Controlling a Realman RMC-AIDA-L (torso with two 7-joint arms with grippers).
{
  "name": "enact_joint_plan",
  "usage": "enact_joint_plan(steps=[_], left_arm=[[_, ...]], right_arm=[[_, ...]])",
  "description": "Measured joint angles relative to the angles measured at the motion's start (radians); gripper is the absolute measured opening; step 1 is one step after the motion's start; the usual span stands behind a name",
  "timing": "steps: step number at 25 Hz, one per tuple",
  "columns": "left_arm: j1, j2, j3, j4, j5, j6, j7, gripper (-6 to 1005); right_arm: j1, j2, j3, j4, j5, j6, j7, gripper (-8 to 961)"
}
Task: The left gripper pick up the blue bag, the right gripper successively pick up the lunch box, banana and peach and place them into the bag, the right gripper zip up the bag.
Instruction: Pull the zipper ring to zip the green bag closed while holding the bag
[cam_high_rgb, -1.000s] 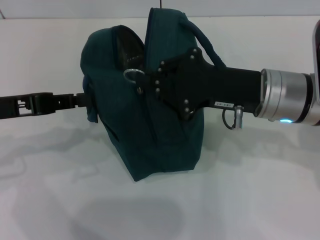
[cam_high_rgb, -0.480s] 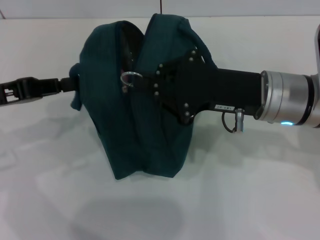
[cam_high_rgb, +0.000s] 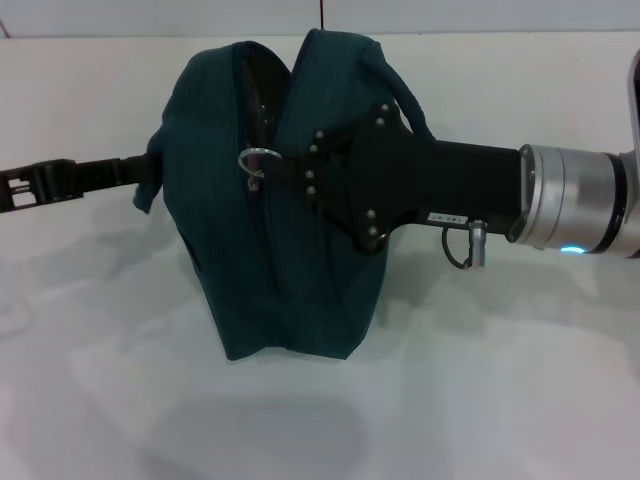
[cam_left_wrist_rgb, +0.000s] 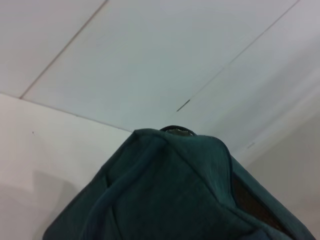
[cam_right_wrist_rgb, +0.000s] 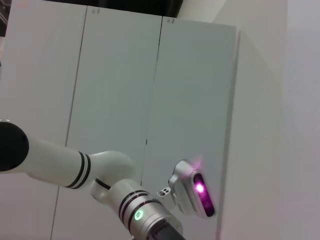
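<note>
The blue bag (cam_high_rgb: 290, 270) stands tilted on the white table, its top seam gaping a little. My left gripper (cam_high_rgb: 143, 178) reaches in from the left and is shut on the bag's side handle, its fingertips buried in the fabric. My right gripper (cam_high_rgb: 284, 172) comes in from the right across the bag's front and is shut on the zipper pull by the silver ring (cam_high_rgb: 256, 158). The left wrist view shows the bag (cam_left_wrist_rgb: 170, 195) from close up. The lunch box, banana and peach are out of view.
The white table (cam_high_rgb: 480, 380) spreads around the bag. A padded loop handle (cam_high_rgb: 405, 95) arches over my right gripper's body. White cabinet doors (cam_right_wrist_rgb: 120, 100) fill the right wrist view.
The bag has shifted left and straightened a little as my left arm pulled its handle leftward. The zipper ring and my right gripper moved slightly left with it.
</note>
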Motion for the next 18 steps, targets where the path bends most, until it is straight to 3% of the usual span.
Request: enact_joint_plan(steps=[1,12,18], left_arm=[[0.001,0.002,-0.003,0.000,-0.005,-0.001,0.003,85],[0.013,0.021,-0.043,0.006,-0.016,0.001,0.000,515],[0.017,0.043,-0.080,0.008,-0.018,0.021,0.000,656]], right_arm=[[0.000,0.000,0.000,0.000,0.000,0.000,0.000,28],[0.001,0.000,0.005,0.003,0.000,0.003,-0.004,29],[0.022,0.003,0.004,0.003,0.000,0.015,-0.013,29]])
